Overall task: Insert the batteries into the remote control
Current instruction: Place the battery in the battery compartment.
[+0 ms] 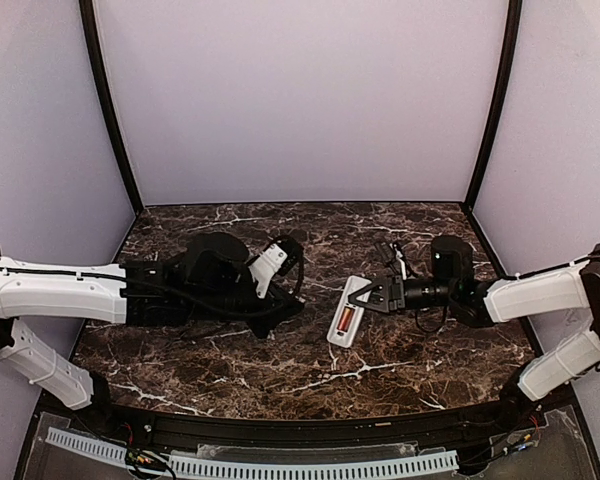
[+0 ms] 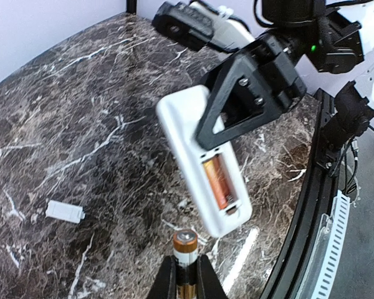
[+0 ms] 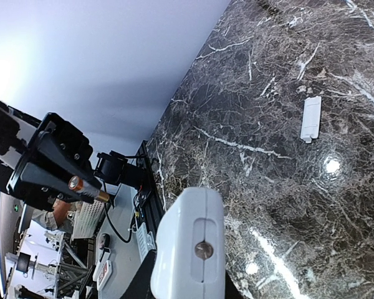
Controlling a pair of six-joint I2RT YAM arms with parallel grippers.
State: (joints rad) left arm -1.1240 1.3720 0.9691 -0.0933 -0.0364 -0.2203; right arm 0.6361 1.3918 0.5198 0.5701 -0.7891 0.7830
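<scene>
My right gripper [image 1: 368, 296] is shut on the white remote control [image 1: 346, 312] and holds it above the table with its open battery bay facing up. One orange-copper battery [image 2: 217, 181] lies in the bay of the remote [image 2: 187, 134]. My left gripper [image 2: 186, 266] is shut on a second battery [image 2: 186, 244], whose copper end points at the remote's near end, a short gap away. In the right wrist view the remote's end [image 3: 190, 246] fills the space between my fingers, and the left gripper's battery [image 3: 82, 185] shows at far left. In the top view the left gripper [image 1: 292, 303] is left of the remote.
A small white battery cover [image 2: 65, 212] lies flat on the dark marble table [image 1: 280, 370], also in the right wrist view [image 3: 310, 118]. A black rail [image 1: 300, 425] runs along the table's near edge. Pale walls enclose the other sides.
</scene>
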